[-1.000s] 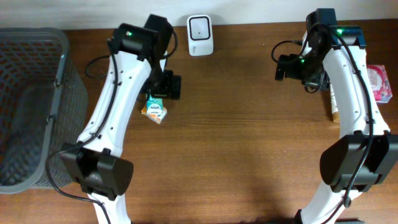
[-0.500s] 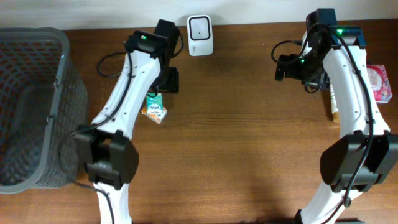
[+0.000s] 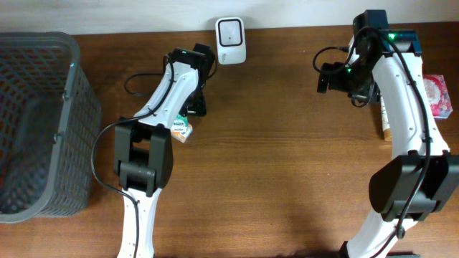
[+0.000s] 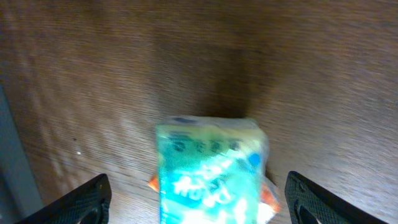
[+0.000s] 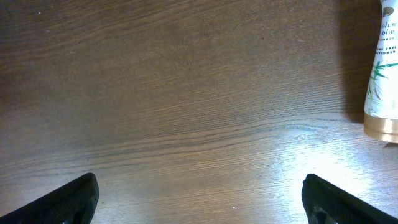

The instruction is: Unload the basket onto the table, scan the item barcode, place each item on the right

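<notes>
On the wooden worktop, left of its middle and somewhat nearer the back edge than the front one, lies the small green and orange packet that is the item of the task. It rests flat on the wood, and the left arm partly covers it when I look from above. The left gripper hangs just over the back end of the packet and points down at it. In the left wrist view its two fingers stand wide apart, one on each side of the packet, with bare wood between each finger and the packet, so nothing is held. The print on the packet is blurred there and I cannot read it. The white scanner stands at the back edge, near the left gripper and well apart from the packet. A grey basket takes the left edge of the worktop. The right gripper is over bare wood near the back right corner; its fingers are spread wide and hold nothing. Beside the right arm lies a pale bottle with a tan cap, and a pink box sits at the right edge.
</notes>
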Robot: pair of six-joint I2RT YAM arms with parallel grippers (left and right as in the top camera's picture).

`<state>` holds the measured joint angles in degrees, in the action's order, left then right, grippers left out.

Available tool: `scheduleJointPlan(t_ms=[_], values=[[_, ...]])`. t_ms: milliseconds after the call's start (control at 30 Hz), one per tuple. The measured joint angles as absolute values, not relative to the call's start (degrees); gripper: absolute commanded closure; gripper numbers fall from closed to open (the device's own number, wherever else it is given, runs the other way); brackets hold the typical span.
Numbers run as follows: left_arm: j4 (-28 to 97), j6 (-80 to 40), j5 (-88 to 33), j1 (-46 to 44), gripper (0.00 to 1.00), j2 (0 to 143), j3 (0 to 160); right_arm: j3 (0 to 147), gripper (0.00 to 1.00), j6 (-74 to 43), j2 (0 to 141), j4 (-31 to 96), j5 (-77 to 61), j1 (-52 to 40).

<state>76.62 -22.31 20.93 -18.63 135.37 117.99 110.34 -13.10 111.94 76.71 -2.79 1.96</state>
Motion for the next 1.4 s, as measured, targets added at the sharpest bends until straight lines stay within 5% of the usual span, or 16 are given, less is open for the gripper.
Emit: scheduleJointPlan(t_ms=[200, 300, 433, 700, 933, 1233, 1400], values=[[75.55, -21.47, 12.47, -14.04, 0.10, 135.46, 117.99, 110.34, 0.01, -13.13, 111.94, 76.71, -2.79, 1.96], [75.33, -20.62, 7.31, -13.19, 0.33, 136.33, 117.97, 110.34, 0.01, -13.08, 111.94, 76.71, -2.79, 1.96], [75.59, -20.10, 4.86, -14.35, 0.46, 139.33, 117.80, 110.34, 0.01, -13.06, 111.94, 76.71, -2.79, 1.96], [85.06, -19.27, 4.03, -14.72, 0.54, 139.63, 125.19, 110.34, 0.01, -13.13, 111.98, 76.71, -2.79, 1.96], [88.31, -19.16, 3.55, -15.73, 0.40, 139.63, 132.66, 110.34, 0.01, -13.08, 111.98, 76.71, -2.79, 1.96], [79.88, -19.09, -8.45, -27.86, 0.36, 139.63, 132.77, 110.34, 0.01, -13.10, 111.98, 76.71, -2.79, 1.96], [79.09, -19.38, -3.05, -35.24, 0.36, 139.63, 132.77, 110.34, 0.01, -13.08, 111.98, 76.71, -2.79, 1.96]])
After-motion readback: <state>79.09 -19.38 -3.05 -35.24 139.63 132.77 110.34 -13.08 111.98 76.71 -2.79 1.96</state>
